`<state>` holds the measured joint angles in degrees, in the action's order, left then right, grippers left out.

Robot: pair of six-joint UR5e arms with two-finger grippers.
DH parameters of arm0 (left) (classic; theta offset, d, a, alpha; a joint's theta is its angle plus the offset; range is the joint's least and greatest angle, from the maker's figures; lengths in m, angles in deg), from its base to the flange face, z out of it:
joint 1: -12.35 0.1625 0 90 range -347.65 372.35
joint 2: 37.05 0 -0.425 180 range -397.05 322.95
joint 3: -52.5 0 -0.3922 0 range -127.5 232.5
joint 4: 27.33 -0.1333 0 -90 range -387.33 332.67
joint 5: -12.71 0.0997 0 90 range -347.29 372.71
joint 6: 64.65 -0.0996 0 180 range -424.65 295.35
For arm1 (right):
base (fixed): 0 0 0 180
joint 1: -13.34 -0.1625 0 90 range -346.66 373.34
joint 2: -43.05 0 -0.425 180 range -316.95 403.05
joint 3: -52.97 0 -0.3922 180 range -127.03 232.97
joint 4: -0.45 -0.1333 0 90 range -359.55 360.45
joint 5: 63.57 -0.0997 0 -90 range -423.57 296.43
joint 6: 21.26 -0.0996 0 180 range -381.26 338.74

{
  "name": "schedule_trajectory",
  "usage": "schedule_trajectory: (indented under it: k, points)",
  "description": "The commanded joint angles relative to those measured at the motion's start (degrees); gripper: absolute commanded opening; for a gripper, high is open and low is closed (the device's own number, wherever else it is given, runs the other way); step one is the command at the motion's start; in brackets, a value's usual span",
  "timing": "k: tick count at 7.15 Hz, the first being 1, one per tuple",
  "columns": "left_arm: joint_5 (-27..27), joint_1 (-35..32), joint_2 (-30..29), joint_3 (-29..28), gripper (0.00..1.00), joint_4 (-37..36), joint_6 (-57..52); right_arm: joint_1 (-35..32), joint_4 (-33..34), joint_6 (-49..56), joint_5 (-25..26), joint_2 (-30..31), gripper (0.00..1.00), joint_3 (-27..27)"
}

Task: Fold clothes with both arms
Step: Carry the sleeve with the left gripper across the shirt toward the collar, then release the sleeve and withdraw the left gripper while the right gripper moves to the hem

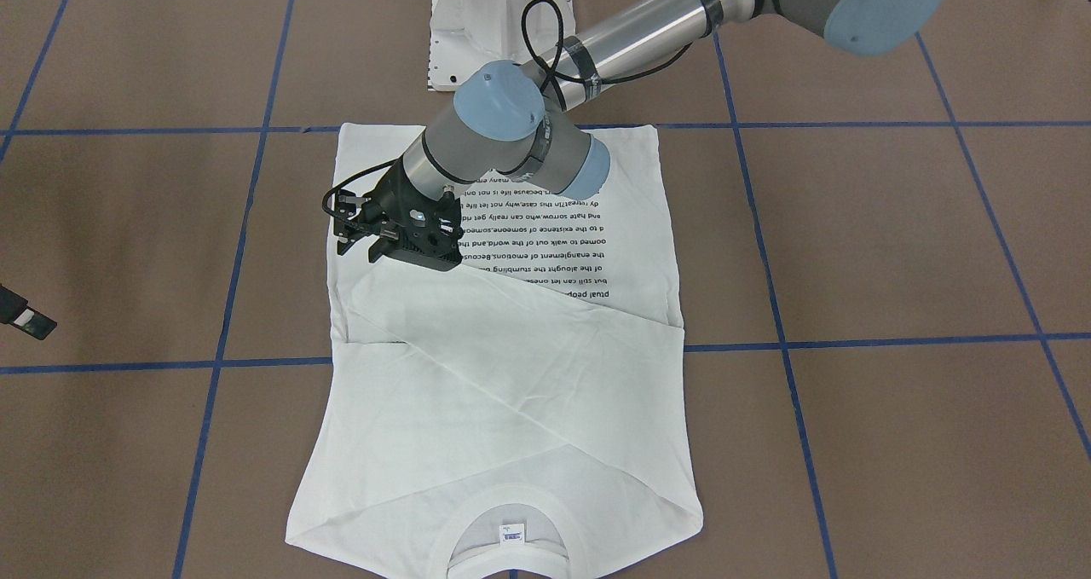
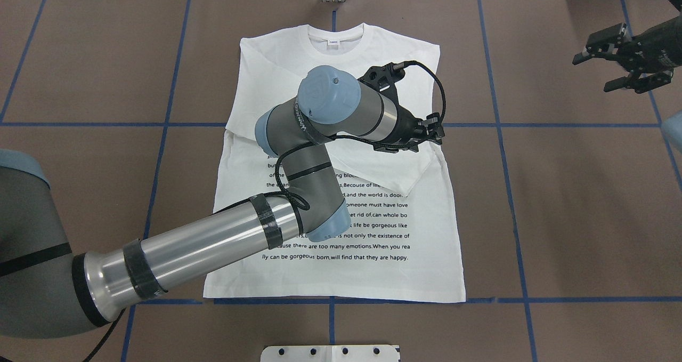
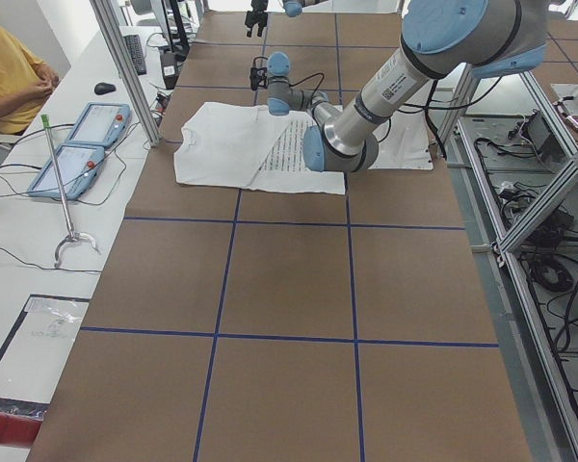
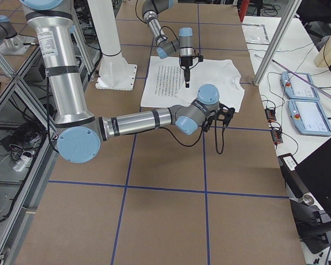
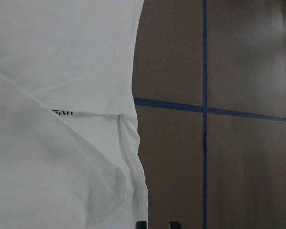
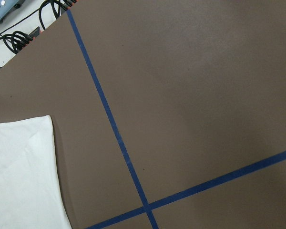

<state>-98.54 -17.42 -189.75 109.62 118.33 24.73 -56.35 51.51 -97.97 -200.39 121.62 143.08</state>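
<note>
- The shirt (image 2: 426, 244) lies flat on the brown table (image 2: 559, 218), printed side up, between the two arms' sides and centred in front of the robot.
- The collar (image 2: 335, 31) points away from the robot, and the neck label (image 1: 512, 531) shows inside it.
- The sleeves are folded in across the chest. One runs diagonally over the top of the text block (image 2: 373, 226).
- The left gripper (image 2: 429, 133) is reached across the shirt and sits over its edge on the robot's right, by a blue tape line (image 2: 586, 126).
- In the left wrist view the two tips show apart at the bottom edge, with nothing between them.
- The right gripper (image 2: 595, 71) is well off the cloth over bare table, fingers spread and empty.
- The white pedestal (image 1: 499, 25) stands just beyond the hem.
</note>
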Motion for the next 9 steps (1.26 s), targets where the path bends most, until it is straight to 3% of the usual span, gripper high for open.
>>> schedule_trajectory:
  k: [1, 2, 3, 4, 5, 6, 7, 8, 9]
  points:
    - [0.2, -0.9, 3.1, 2.7, 0.9, -0.2, 1.3, 7.2, -0.2, -6.7, 6.3, -2.4, 1.0, 1.7]
    - [-1.8, -2.5, 10.2, 10.2, 0.86, -0.7, -0.4, 13.7, 0.2, -10.7, 13.5, -1.8, 1.0, 5.8]
    - [-6.0, -6.1, 17.3, 15.6, 0.86, -2.1, -4.3, 18.5, 1.2, -15.6, 16.9, -0.4, 1.0, 10.2]
    - [-6.3, -8.9, 23.4, 20.3, 0.85, -3.7, -9.5, 25.1, 1.7, -21.3, 21.0, 2.7, 1.0, 15.6]
    - [-6.8, -11.1, 28.8, 23.4, 0.85, -4.0, -15.2, 33.7, 4.0, -24.8, 29.2, 7.3, 1.0, 22.8]
    - [-10.5, -14.8, 32.5, 25.4, 0.83, -6.8, -17.3, 40.8, 17.1, -27.2, 35.4, 7.4, 0.99, 30.7]
    - [-12.3, -17.8, 34.1, 26.3, 0.82, -8.7, -18.8, 49.0, 29.2, -32.1, 44.7, 3.8, 0.98, 34.5]
    - [-12.3, -18.0, 39.4, 29.8, 0.82, -9.0, -24.9, 55.6, 30.1, -37.1, 50.5, 3.9, 0.97, 34.7]
    - [-12.2, -18.1, 43.8, 33.6, 0.82, -9.0, -25.5, 59.0, 30.2, -40.2, 51.0, 5.7, 0.97, 34.7]
